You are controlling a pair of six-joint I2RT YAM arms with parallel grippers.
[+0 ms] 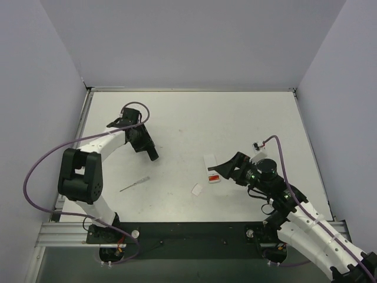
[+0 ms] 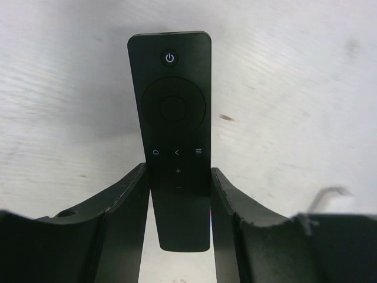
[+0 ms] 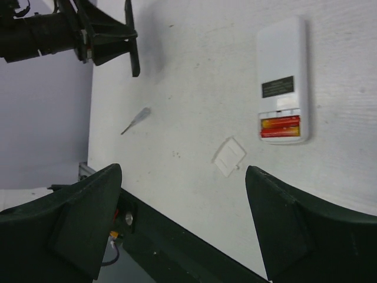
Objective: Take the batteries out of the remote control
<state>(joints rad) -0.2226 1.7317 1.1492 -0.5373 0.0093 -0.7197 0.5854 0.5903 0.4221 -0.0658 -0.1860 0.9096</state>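
Observation:
A slim black remote control (image 2: 174, 106) is held buttons-up above the white table, its lower half between the fingers of my left gripper (image 2: 179, 171). Both fingers press its long sides. No batteries show on it; its back is hidden. From above, the left gripper (image 1: 150, 152) is left of centre. My right gripper (image 3: 184, 171) hangs open with nothing between its fingers, and in the top view this gripper (image 1: 225, 168) sits beside a white remote (image 3: 284, 71). That remote lies back-up with its compartment open, showing red and orange batteries (image 3: 280, 127).
A small white square cover (image 3: 229, 157) lies on the table near the white remote (image 1: 212, 168); the top view shows the cover (image 1: 197, 189) near the front. A thin grey tool (image 1: 135, 184) lies front left. The black front rail (image 1: 194, 233) borders the table.

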